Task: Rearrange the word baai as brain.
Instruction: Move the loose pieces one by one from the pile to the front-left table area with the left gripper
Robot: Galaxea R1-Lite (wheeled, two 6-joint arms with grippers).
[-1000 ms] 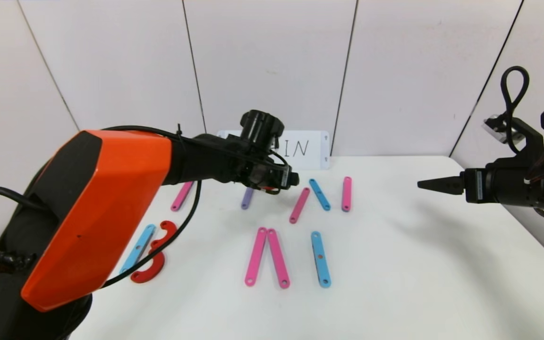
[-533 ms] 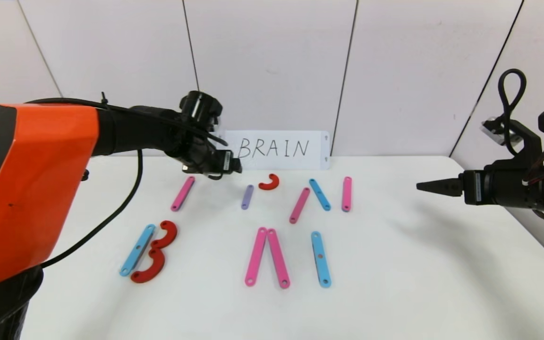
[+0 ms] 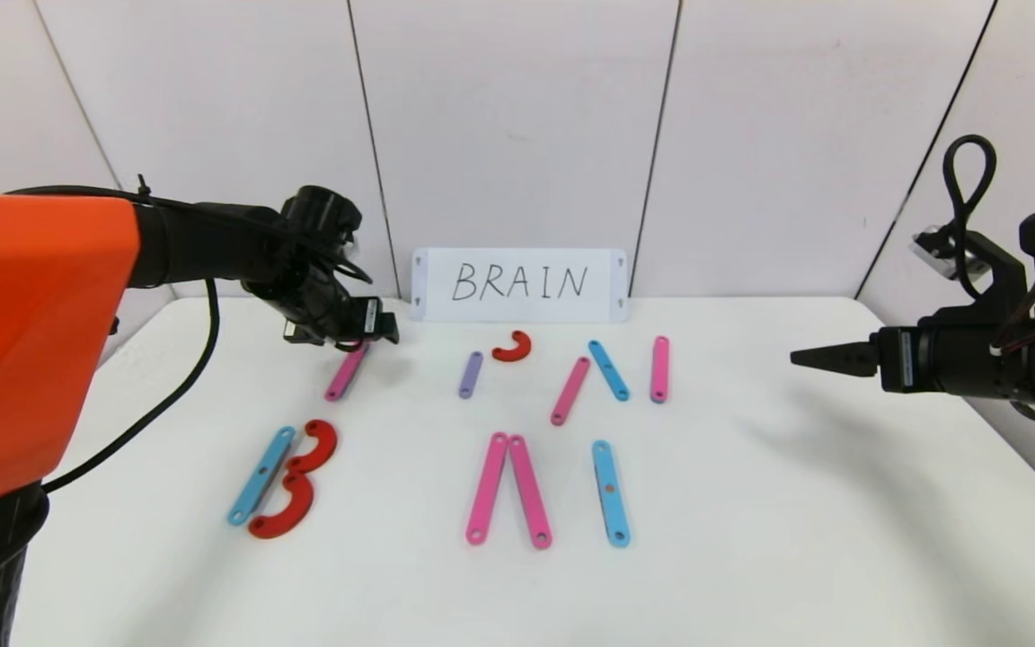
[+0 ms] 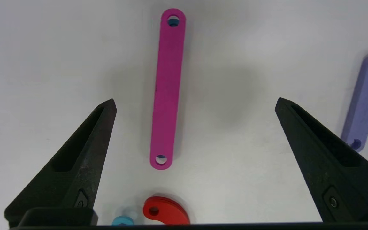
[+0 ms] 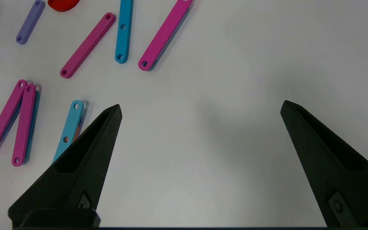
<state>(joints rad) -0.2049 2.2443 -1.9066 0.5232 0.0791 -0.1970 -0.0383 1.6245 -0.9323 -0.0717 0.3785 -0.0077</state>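
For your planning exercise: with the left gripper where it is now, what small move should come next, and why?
Probably lower the left gripper and close on the pink bar. Its fingers are open, straddling the bar, which lies apart from the purple bar and small red curve.

— What is crowding the left claw (image 4: 195, 102)?
— Its spread fingers are straddling a pink bar (image 4: 167, 86); bare bench (image 3: 796, 503) is lying on both sides.
— And the right claw (image 5: 200, 108)?
— It is hovering over open bench — strips are sitting well aside.
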